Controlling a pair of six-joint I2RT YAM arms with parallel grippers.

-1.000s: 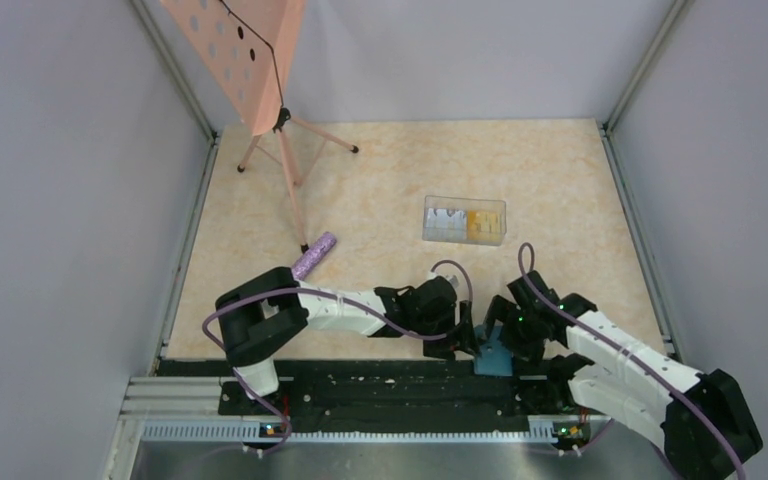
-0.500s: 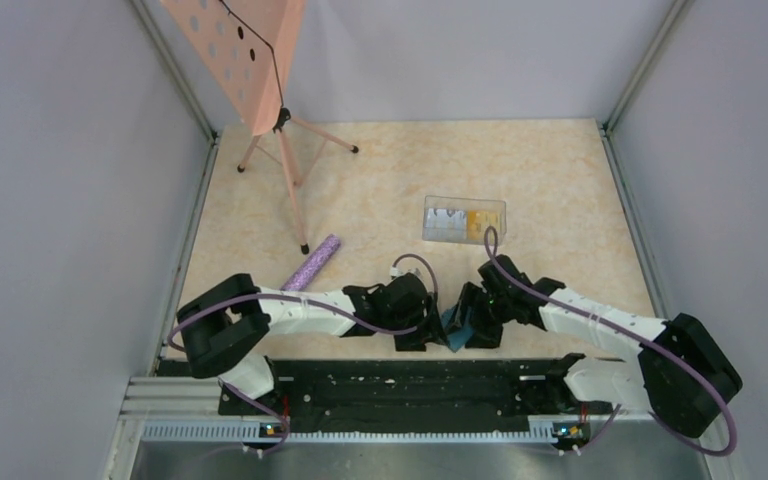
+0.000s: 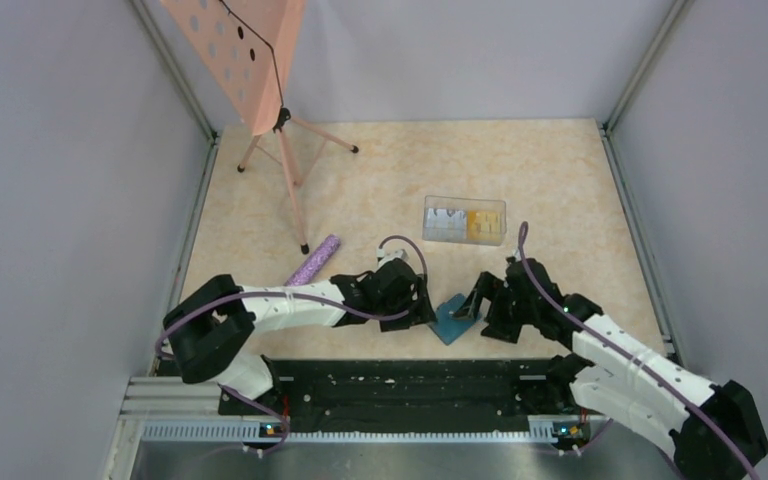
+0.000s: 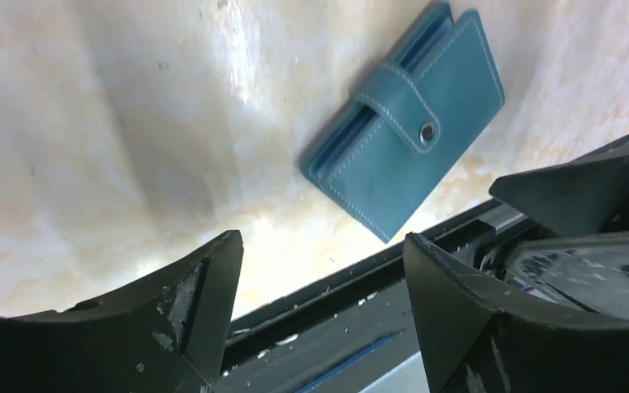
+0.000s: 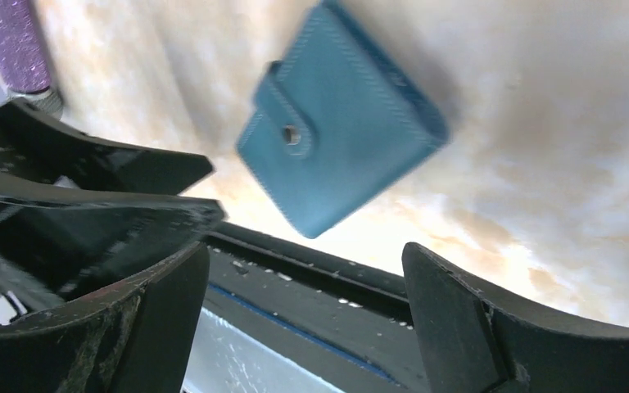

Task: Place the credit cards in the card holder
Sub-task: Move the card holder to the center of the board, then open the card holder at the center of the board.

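Observation:
The teal card holder lies closed and snapped on the table near the front rail, between my two grippers. It also shows in the left wrist view and the right wrist view. My left gripper is open and empty just left of it. My right gripper is open and empty just right of it. The credit cards, yellow and white ones, sit inside a clear box farther back.
The clear plastic box stands behind the grippers. A purple glittery tube lies at the left, also in the right wrist view. A pink music stand on a tripod stands back left. The black front rail runs just below the holder.
Both grippers carried the card holder left and away from the front rail, then let go. It now lies free on the table, and both grippers have drawn apart and stand open.

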